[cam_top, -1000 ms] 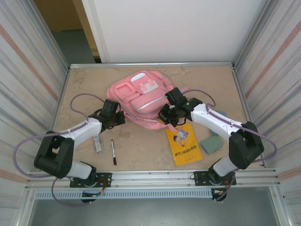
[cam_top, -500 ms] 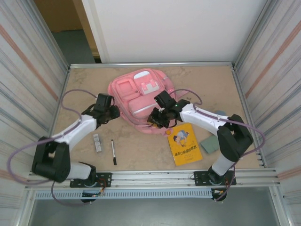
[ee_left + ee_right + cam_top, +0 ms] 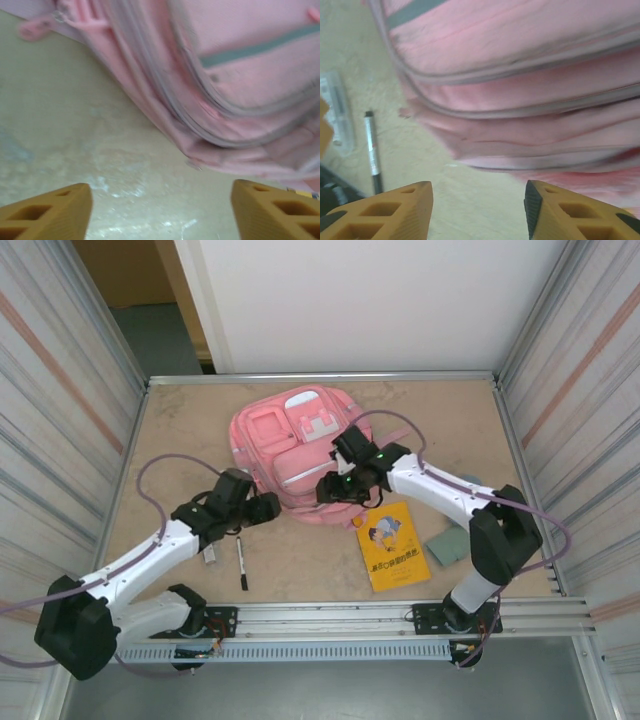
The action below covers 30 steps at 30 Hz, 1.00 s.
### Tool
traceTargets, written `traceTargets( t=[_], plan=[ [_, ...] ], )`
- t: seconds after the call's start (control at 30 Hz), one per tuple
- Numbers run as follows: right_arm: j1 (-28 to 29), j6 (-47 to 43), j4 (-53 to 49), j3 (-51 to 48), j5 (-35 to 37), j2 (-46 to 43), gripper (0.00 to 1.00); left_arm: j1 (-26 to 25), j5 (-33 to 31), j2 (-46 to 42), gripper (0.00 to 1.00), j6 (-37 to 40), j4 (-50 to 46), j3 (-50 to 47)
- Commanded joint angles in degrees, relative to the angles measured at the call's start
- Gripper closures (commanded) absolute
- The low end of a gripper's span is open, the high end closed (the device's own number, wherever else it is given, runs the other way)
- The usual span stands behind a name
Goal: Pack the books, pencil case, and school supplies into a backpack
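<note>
A pink backpack [image 3: 290,440] lies flat on the beige table [image 3: 180,420], front pockets facing up, toward the far middle.

The left gripper [image 3: 266,508] is raised, just beside the backpack's near left edge. In the left wrist view its orange fingers [image 3: 47,212] stand wide apart with only bare table between them, holding nothing. The bag's zipped side lies just ahead.

The right gripper [image 3: 326,490] is at the backpack's near edge, a little right of centre. In the right wrist view its fingers [image 3: 385,212] are parted to a moderate width with nothing clasped, and the bag's pink edge lies just beyond them.

A yellow book [image 3: 390,545] with a cartoon cover lies on the table under the right arm, near the backpack's near right corner. A grey-green flat piece [image 3: 450,543] lies to the right of the book. A black pen [image 3: 241,562] lies near the front left, apart from the bag. A whitish-grey bar [image 3: 209,553] lies just left of the pen, partly under the left arm.
</note>
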Motion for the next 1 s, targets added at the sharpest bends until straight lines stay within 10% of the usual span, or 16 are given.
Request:
traceTargets(
  t=[0.0, 0.57, 0.83, 0.97],
  plan=[
    [-3.9, -8.5, -5.7, 0.6, 5.9, -3.4, 0.44, -3.0, -3.5, 3.0, 0.20, -3.5, 1.5, 2.7],
    [-17.1, -4.2, 11.1, 5.1, -10.2, 15.2, 0.43, -3.3, -12.6, 25.1, 0.18, -3.9, 1.4, 19.3],
    [-16.9, 5.3, 19.6, 4.6, -23.8, 16.3, 0.70, -0.4, -10.3, 30.0, 0.18, -6.7, 1.6, 20.7],
    [-16.2, 5.8, 19.5, 5.5, -25.6, 14.9, 0.68, 1.8, -11.7, 28.7, 0.18, -7.6, -1.7, 21.9]
  ],
)
